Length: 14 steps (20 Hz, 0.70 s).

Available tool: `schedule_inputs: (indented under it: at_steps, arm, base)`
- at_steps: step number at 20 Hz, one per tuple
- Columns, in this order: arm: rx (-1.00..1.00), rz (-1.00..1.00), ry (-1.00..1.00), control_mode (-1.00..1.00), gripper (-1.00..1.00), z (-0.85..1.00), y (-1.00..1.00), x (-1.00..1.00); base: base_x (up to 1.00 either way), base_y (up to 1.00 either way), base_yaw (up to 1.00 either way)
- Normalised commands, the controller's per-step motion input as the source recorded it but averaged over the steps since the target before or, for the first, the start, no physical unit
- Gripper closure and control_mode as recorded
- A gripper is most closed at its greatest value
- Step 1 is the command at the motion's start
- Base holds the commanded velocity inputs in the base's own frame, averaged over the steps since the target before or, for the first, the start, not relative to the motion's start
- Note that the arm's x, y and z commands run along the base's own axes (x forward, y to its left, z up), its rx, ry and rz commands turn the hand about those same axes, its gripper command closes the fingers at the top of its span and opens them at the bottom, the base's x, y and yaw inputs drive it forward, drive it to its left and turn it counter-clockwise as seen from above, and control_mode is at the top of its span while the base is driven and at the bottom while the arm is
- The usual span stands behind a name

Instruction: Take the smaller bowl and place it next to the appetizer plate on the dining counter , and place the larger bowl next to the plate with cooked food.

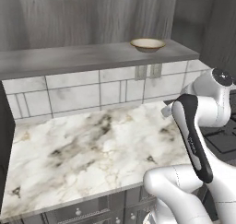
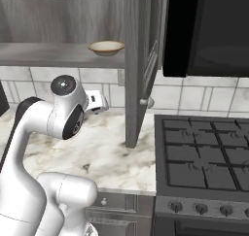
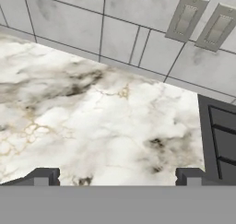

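Marble countertop point(image 1: 92, 149) runs below a tiled back wall point(image 1: 73, 96), with a grey shelf point(image 1: 69, 57) above. Near the shelf's right end sits the smaller bowl point(image 1: 147, 44), upright. Folded at the elbow, the arm holds the gripper point(image 3: 117, 177) low over the countertop's right part beside the stove point(image 2: 204, 157), jaws spread wide, holding nothing.

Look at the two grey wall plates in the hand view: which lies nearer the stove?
The right-hand wall plate: it lies above the stove edge; the other plate sits beside it, further over the counter.
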Motion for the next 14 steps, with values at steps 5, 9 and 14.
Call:
schedule_inputs:
  at_steps: [5, 9, 14]
  arm:
    - [0.00, 0.00, 0.00, 1.00, -1.00, 0.00, 0.00, 0.00]
    - [0.00, 0.00, 0.04, -1.00, -1.00, 0.00, 0.00, 0.42]
    - [0.00, -0.03, -0.01, -1.00, -1.00, 0.01, 0.01, 0.01]
  base:
    - [0.71, 0.02, -0.01]
    - [0.00, 0.00, 0.00]
    - [0.00, 0.00, 0.00]
